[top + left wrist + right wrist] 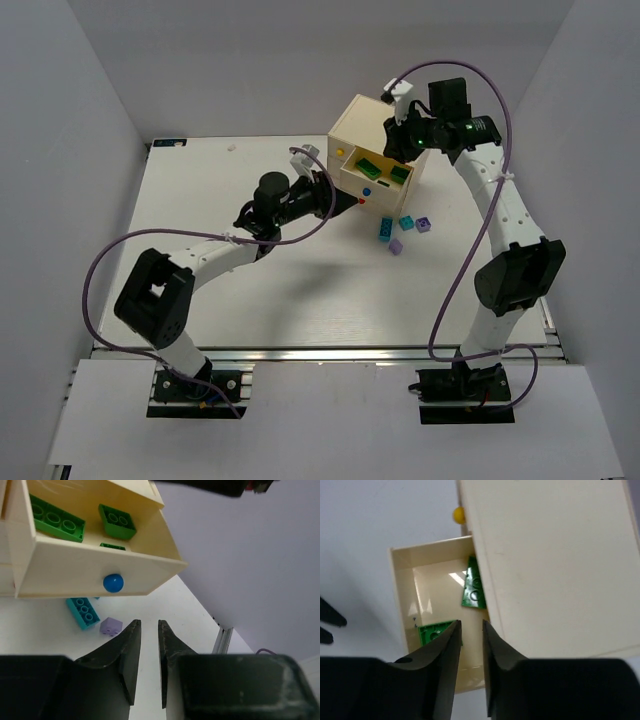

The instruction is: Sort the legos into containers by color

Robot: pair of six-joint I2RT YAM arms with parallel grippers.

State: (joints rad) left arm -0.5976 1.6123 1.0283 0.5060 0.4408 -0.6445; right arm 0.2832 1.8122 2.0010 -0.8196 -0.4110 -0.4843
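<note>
The cream chest (372, 128) stands at the back of the table with its blue-knob drawer (367, 190) pulled out. Green legos (370, 165) lie inside the drawer; they also show in the left wrist view (55, 520) and the right wrist view (475, 590). Two teal legos (385, 229) and two lilac legos (425, 223) lie on the table in front of the chest. My right gripper (400, 135) hangs above the open drawer, jaws slightly apart and empty (470, 624). My left gripper (335, 200) is beside the drawer front, jaws slightly apart and empty (149, 622).
A yellow knob (458, 514) and a red knob (361, 201) mark the other drawers, which look closed. White walls enclose the table on three sides. A teal lego (83, 612) and a lilac lego (111, 626) lie just ahead of my left fingers.
</note>
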